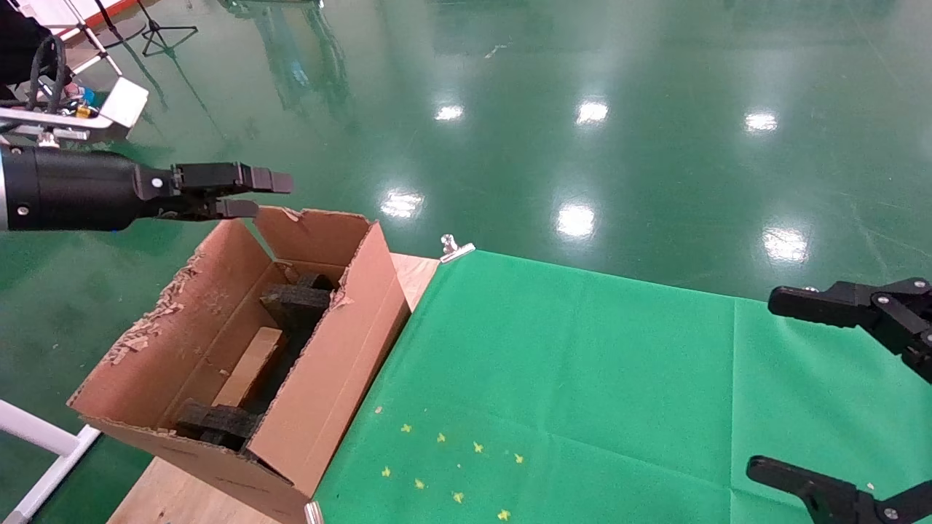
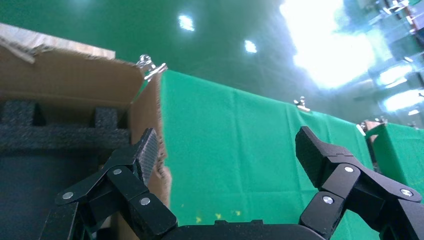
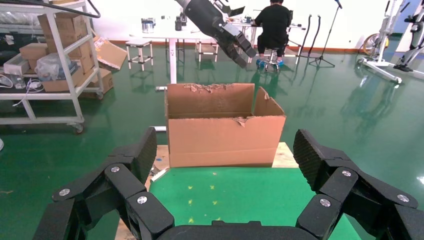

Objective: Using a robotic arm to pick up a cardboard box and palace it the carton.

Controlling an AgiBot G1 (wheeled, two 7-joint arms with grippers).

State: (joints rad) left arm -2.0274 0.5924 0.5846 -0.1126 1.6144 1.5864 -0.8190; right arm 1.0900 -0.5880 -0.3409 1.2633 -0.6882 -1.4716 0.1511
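Note:
The carton [image 1: 328,378] stands open at the table's left end, with ragged flaps and black foam pieces [image 1: 295,300] inside. The small brown cardboard box [image 1: 251,367] lies inside it between the foam pieces. My left gripper [image 1: 256,195] hangs above the carton's far end, open and empty. In the left wrist view my left gripper [image 2: 227,145] shows jaws wide apart, with the carton [image 2: 75,75] and foam [image 2: 60,137] beside it. My right gripper [image 1: 779,386] is open and empty over the table's right edge. The right wrist view shows my right gripper [image 3: 225,150] facing the carton [image 3: 225,135].
A green cloth [image 1: 582,378] with small yellow marks [image 1: 451,466] covers the wooden table [image 1: 415,273] and is held by a metal clip [image 1: 455,249]. A white frame [image 1: 44,444] stands at the left. A shelf rack [image 3: 60,60] and a seated person [image 3: 274,25] are far behind.

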